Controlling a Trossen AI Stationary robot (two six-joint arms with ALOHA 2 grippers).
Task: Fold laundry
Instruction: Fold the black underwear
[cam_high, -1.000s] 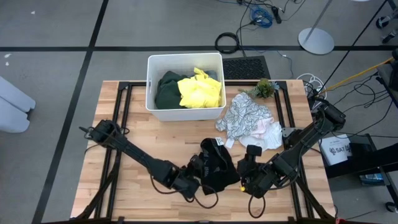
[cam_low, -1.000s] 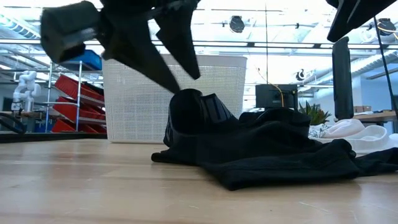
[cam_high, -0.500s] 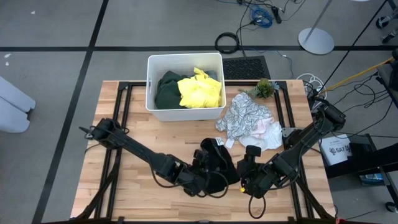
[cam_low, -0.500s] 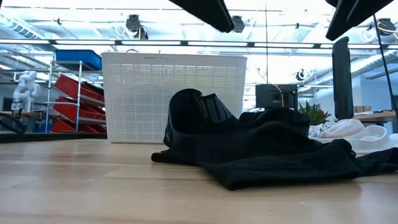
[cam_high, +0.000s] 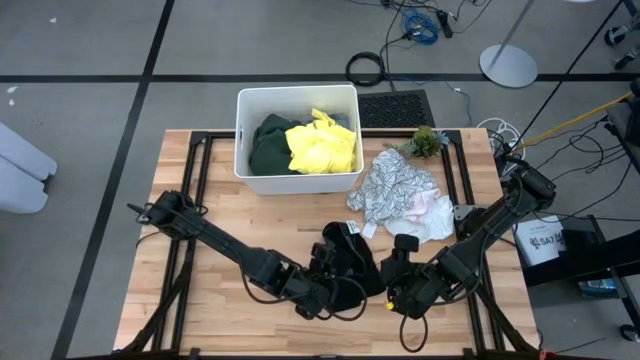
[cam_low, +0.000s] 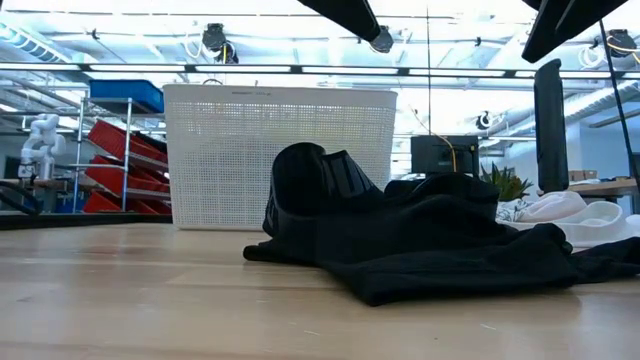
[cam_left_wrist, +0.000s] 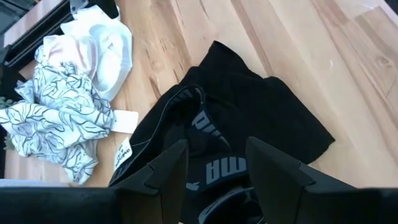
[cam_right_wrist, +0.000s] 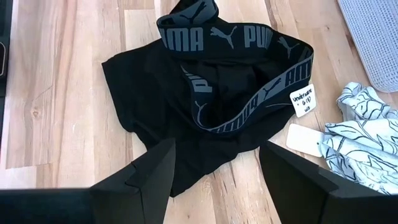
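Observation:
A black garment with a grey lettered waistband (cam_high: 350, 262) lies crumpled on the wooden table near its front edge; it also shows in the low view (cam_low: 420, 235) and in both wrist views (cam_left_wrist: 249, 118) (cam_right_wrist: 205, 106). My left gripper (cam_high: 335, 295) (cam_left_wrist: 217, 180) is open above its near left part. My right gripper (cam_high: 393, 287) (cam_right_wrist: 214, 180) is open above its right side. Neither touches it. A white garment with grey pattern (cam_high: 400, 190) lies at the far right. Dark green (cam_high: 268, 145) and bright yellow (cam_high: 322, 145) garments lie in the bin. I see no light blue garment plainly.
The white plastic bin (cam_high: 243, 130) stands at the table's far middle and rises behind the black garment in the low view (cam_low: 230, 150). A small green plant (cam_high: 425, 140) sits at the far right. Bare wood (cam_high: 220, 200) lies at the left.
My left gripper has gone toward the table's right edge, from beside the black garment to over its near left part, and has risen to the top edge of the low view. The garment and my right gripper have kept still.

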